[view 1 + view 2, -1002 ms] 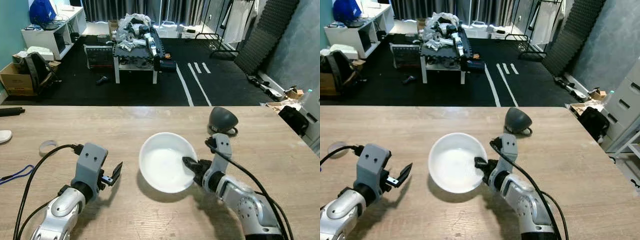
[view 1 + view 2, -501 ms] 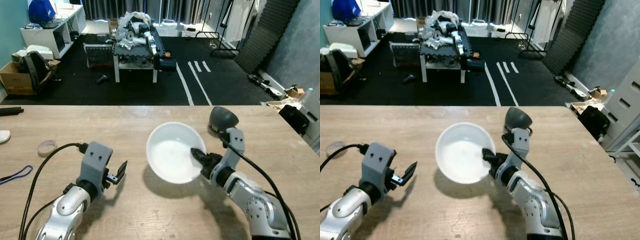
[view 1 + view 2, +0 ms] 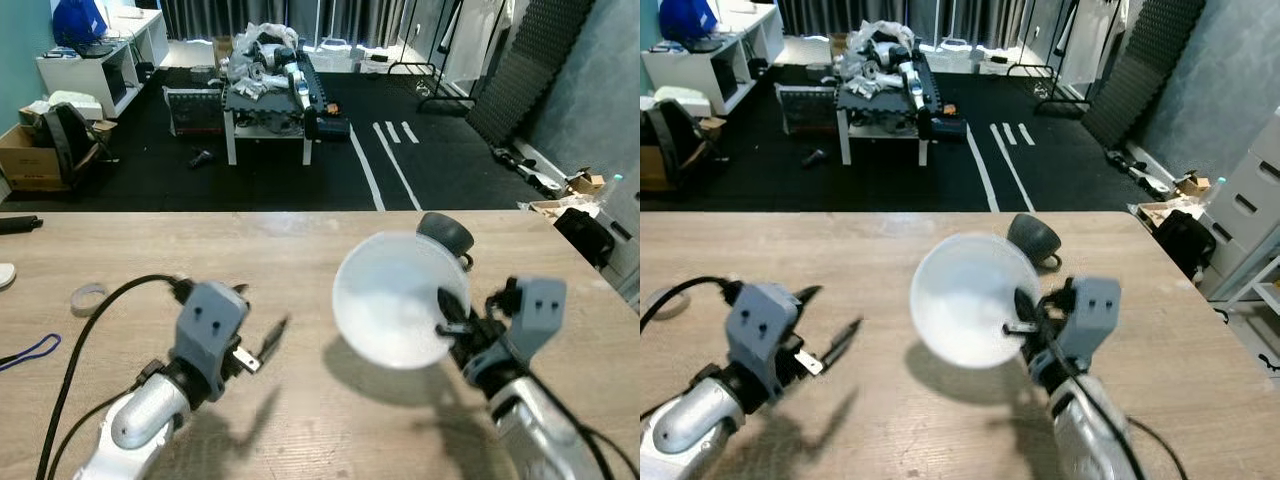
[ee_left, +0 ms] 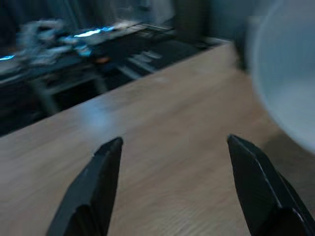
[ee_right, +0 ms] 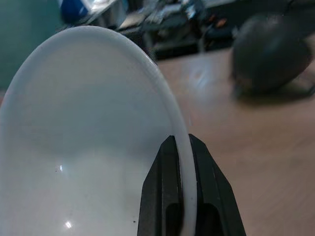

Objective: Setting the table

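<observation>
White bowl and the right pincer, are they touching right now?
Touching. The right wrist view shows the right pincer with its two black fingers closed on the rim of the white bowl, one on each side, no gap.

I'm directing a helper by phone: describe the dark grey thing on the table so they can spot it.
Start at the long wooden table and go to its far right edge. Beyond the white bowl pinched by the right claw sits a dark grey dome-shaped object. It is the one rounded, dark item there, resting on the wood.
</observation>
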Robot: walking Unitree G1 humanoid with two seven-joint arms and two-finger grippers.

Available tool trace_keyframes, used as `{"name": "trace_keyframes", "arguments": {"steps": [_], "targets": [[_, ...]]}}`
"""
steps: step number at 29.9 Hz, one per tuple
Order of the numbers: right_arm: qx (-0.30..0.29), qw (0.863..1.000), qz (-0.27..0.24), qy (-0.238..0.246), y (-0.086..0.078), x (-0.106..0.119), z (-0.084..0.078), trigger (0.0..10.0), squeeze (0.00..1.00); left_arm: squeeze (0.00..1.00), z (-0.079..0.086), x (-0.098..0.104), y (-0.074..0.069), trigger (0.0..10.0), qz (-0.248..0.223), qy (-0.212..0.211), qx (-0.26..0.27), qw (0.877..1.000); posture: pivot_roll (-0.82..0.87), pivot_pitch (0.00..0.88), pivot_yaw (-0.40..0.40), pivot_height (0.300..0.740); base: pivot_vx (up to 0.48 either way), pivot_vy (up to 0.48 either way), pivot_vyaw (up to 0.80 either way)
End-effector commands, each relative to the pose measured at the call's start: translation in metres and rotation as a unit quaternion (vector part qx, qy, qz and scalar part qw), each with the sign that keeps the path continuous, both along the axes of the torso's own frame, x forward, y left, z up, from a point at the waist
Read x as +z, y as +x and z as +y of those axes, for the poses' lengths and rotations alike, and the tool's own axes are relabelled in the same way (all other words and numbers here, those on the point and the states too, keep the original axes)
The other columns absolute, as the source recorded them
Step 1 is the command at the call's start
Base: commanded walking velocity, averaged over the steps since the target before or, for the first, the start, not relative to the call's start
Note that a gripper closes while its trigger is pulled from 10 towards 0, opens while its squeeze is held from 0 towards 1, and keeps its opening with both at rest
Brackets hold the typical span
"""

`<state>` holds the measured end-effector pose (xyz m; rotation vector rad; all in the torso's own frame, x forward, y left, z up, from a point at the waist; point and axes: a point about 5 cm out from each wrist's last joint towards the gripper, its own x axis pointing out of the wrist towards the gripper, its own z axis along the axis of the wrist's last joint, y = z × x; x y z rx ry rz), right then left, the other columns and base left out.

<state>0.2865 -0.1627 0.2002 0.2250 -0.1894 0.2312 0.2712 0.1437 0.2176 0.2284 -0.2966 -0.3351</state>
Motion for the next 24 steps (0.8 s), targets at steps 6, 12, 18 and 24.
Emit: {"name": "trace_keyframes", "arguments": {"steps": [6,12,18,24], "targets": [[-0.005,1.000,0.003,-0.006,-0.001,-0.012,0.004,10.0,0.00,0.00,0.018,-0.023,-0.003,10.0,0.055,-0.070,0.112,0.990,0.06,0.172,0.029,0.740,0.000,0.000,0.00],[-0.011,1.000,0.002,-0.008,0.004,-0.012,0.002,10.0,0.00,0.00,0.021,-0.025,-0.001,10.0,0.056,-0.076,0.142,0.985,0.06,0.168,0.030,0.740,0.000,0.000,0.00],[-0.014,1.000,0.000,-0.012,0.005,-0.013,0.002,10.0,0.00,0.00,0.021,-0.026,-0.001,10.0,0.061,-0.080,0.152,0.983,0.06,0.169,0.032,0.740,-0.152,0.000,0.00],[-0.017,1.000,0.000,-0.013,0.006,-0.015,0.001,10.0,0.00,0.00,0.021,-0.026,0.000,10.0,0.062,-0.080,0.155,0.983,0.06,0.171,0.034,0.740,-0.307,0.000,0.00]]}}
